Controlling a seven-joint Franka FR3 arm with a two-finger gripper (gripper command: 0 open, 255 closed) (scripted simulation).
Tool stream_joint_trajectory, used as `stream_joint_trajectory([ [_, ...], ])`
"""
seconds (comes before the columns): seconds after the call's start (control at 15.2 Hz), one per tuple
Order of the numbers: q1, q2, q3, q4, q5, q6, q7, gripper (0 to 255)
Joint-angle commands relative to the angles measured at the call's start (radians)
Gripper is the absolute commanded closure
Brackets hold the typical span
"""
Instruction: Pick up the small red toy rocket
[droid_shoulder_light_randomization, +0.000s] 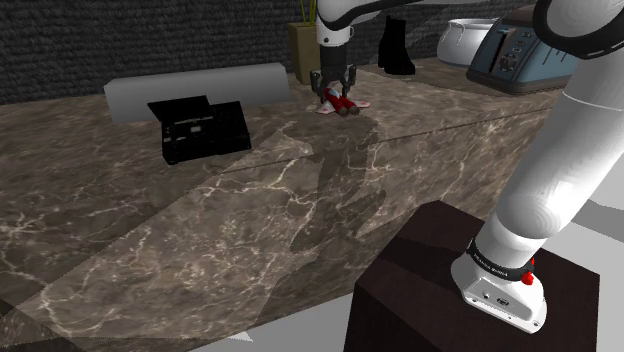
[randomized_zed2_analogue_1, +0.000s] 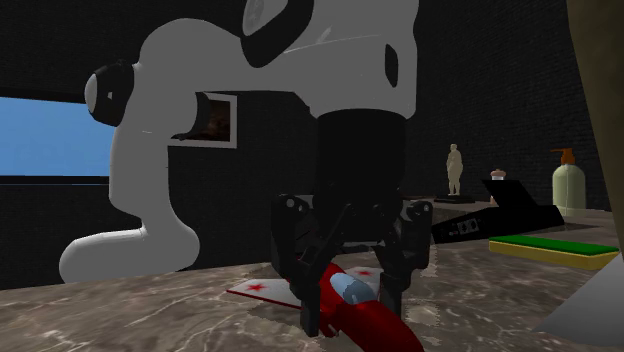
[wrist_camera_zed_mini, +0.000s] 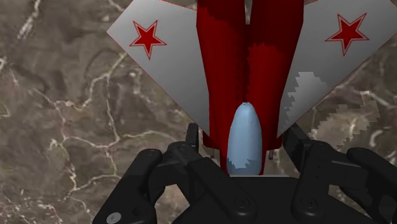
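Note:
The toy rocket (wrist_camera_zed_mini: 245, 70) is red, shaped like a small jet, with a pale blue canopy and white wings that carry red stars. It lies flat on the dark marble counter (droid_shoulder_light_randomization: 250, 210) near its far edge, where the shoulder view shows it as the small red rocket (droid_shoulder_light_randomization: 340, 102) under my hand. My black gripper (wrist_camera_zed_mini: 242, 137) has come straight down over it and is shut on the red body, one finger pressed to each side beside the canopy. In the second exterior view the gripper (randomized_zed2_analogue_1: 352, 298) clasps the rocket (randomized_zed2_analogue_1: 375, 318), whose wing rests on the counter.
A black open case (droid_shoulder_light_randomization: 203, 128) lies on the counter to the shoulder view's left of the rocket, with a grey roll (droid_shoulder_light_randomization: 195, 90) behind it. A black boot (droid_shoulder_light_randomization: 395, 48), a planter (droid_shoulder_light_randomization: 304, 50), a white pot (droid_shoulder_light_randomization: 470, 40) and a blue toaster (droid_shoulder_light_randomization: 520, 55) line the back.

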Motion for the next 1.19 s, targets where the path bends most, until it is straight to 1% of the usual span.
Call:
stream_joint_trajectory([
  [0.0,0.0,0.002,0.0,0.0,0.0,0.0,0.0,255],
  [0.99,0.003,0.03,0.002,0.238,-0.002,-0.21,-0.009,255],
  [1.12,0.003,0.031,0.002,0.241,-0.002,-0.212,-0.009,255],
])
